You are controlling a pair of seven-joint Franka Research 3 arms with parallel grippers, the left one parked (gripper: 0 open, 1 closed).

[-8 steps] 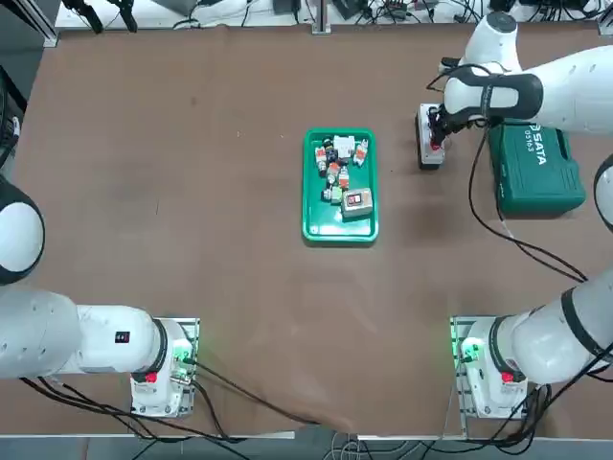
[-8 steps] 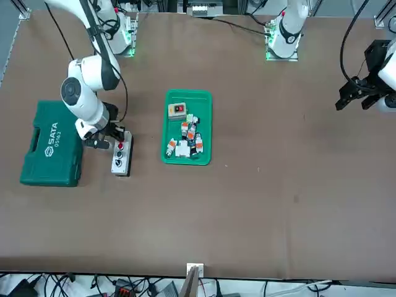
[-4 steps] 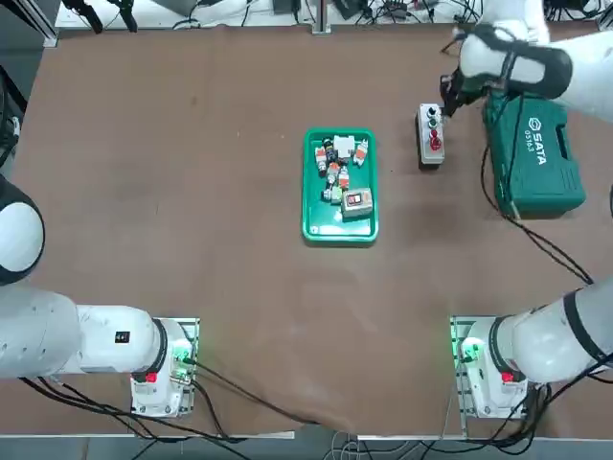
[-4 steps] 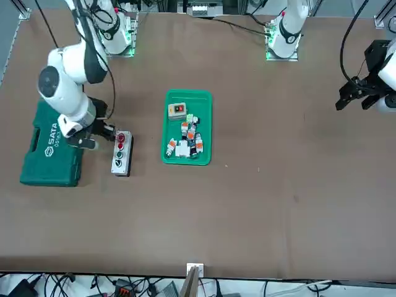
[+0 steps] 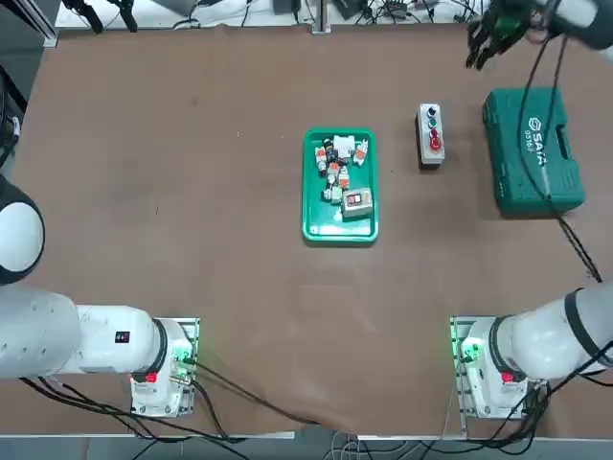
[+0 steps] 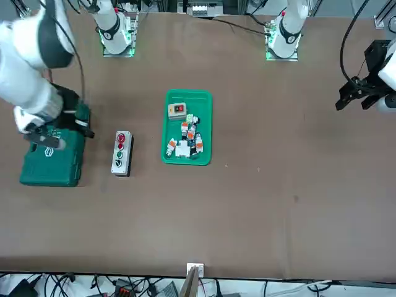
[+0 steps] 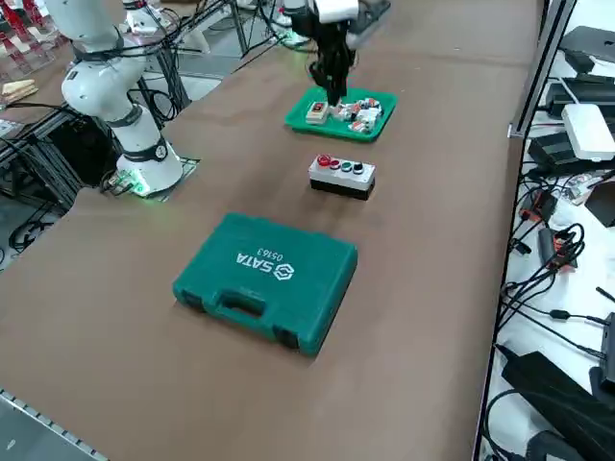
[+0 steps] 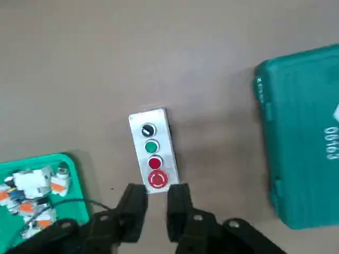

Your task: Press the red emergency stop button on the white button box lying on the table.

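"How should the press go?"

"The right gripper (image 8: 157,211), fingers spread and empty, hovers above the table (image 8: 95,69); the emergency stop button (image 8: 158,179) lies just beyond its fingertips. Close them, centre, then push straight down."

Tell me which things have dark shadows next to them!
Right wrist view: a soft shadow beside the big green plastic case, another by the green plastic tray.
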